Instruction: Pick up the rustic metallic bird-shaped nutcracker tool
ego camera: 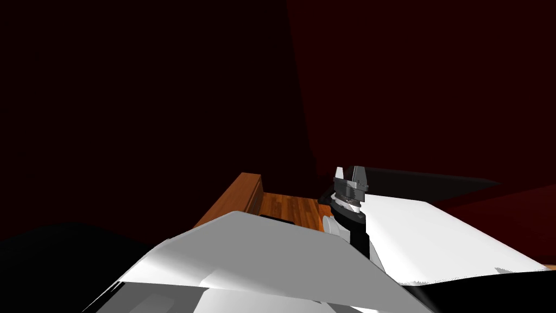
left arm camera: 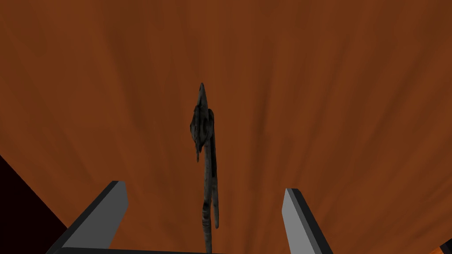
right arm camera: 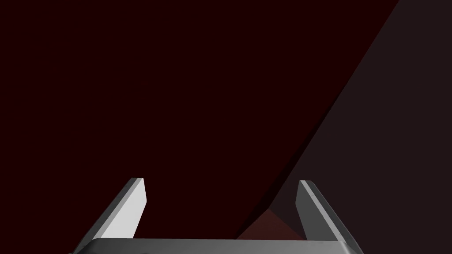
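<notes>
The nutcracker point(left arm camera: 204, 123) is a thin, dark, mottled metal tool with a pointed beak end. It lies on an orange-brown wooden surface point(left arm camera: 331, 97). Its beak points away from my left gripper point(left arm camera: 205, 192), and its long handles run back between the two fingers toward the gripper body. The left fingers point(left arm camera: 115, 200) are open, standing well apart on either side of the handles without touching them. My right gripper point(ego camera: 350, 173) is raised beside my chest, pointing upward at dark walls, and it is open point(right arm camera: 220, 183) with nothing in it.
In the head view, a brown wooden top point(ego camera: 290, 209) with a raised side edge point(ego camera: 241, 193) shows just ahead of my chest. Dark red walls surround it. A black area point(left arm camera: 20, 207) lies past the wood's edge near the left finger.
</notes>
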